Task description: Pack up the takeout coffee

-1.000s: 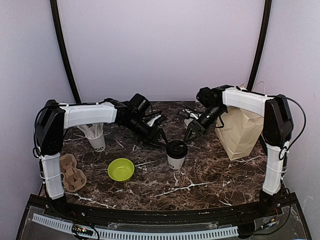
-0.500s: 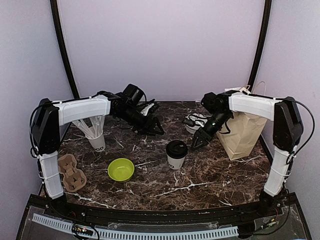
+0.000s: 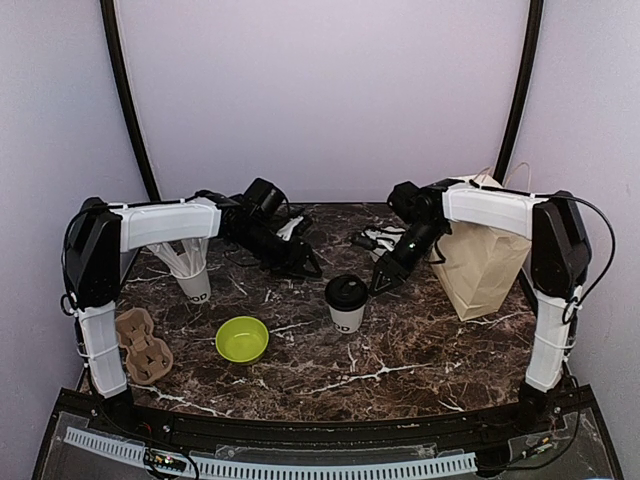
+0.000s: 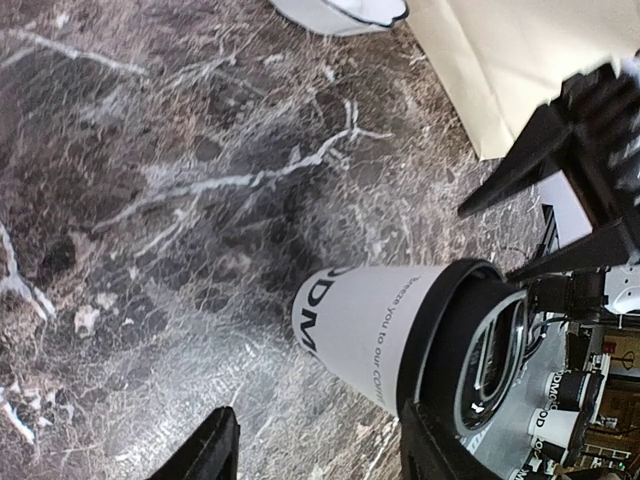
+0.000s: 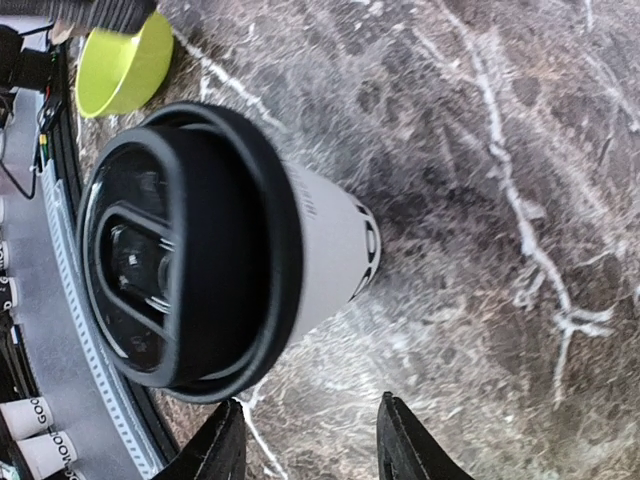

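One takeout coffee cup, white with dark lettering and a black lid, stands upright mid-table. It shows in the left wrist view and in the right wrist view. My left gripper is open and empty, just back-left of the cup; in its own view the cup lies ahead of the tips. My right gripper is open and empty, close to the cup's right side, the cup just ahead of it in its own view. I cannot make out a second coffee cup.
A brown paper bag stands at the right. A white cup of straws stands at the left, a cardboard cup carrier at the near left, a lime-green bowl in front. A white dark-rimmed object lies behind the right gripper.
My left gripper drew back from the cup toward the back left. My right gripper swung right, then came back close to the cup. The cup sits slightly further left.
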You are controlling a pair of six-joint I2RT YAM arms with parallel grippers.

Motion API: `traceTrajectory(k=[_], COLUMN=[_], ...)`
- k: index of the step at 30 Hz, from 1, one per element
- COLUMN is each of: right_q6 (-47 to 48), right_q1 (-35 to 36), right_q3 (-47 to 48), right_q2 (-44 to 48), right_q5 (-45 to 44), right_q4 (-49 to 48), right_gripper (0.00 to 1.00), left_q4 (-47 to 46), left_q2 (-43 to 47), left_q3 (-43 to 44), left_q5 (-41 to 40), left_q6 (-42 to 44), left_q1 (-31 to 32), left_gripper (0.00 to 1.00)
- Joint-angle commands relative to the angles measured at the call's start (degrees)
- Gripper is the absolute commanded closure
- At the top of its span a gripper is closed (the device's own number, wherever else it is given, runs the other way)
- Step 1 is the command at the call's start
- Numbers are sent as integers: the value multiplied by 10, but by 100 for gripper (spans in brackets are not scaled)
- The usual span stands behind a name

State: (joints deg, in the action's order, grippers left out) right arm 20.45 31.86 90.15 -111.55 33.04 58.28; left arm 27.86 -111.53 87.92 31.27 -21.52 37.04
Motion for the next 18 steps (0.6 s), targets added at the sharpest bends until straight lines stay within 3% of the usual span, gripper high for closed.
traceTrajectory(k=[1, 8, 14, 18], right_q6=[-23, -35, -31, -14], right_q1=[-7, -14, -18, -24], right_q3=[42, 62, 23, 0], right_q2=[-33, -38, -7, 13], right_q5=[-29, -47, -64, -24], right_q4=[-16, -22, -19, -2], right_gripper=[55, 53, 50, 47], left_q4=[-11, -23, -69, -100], left_q2=[46, 59, 47, 35], left_q3=[-28, -50, -55, -55], left_q5=[6, -2, 25, 52], left_q6=[-6, -18, -58, -80], left_q1=[2, 2, 2, 3], left_gripper=[42, 43, 44, 45])
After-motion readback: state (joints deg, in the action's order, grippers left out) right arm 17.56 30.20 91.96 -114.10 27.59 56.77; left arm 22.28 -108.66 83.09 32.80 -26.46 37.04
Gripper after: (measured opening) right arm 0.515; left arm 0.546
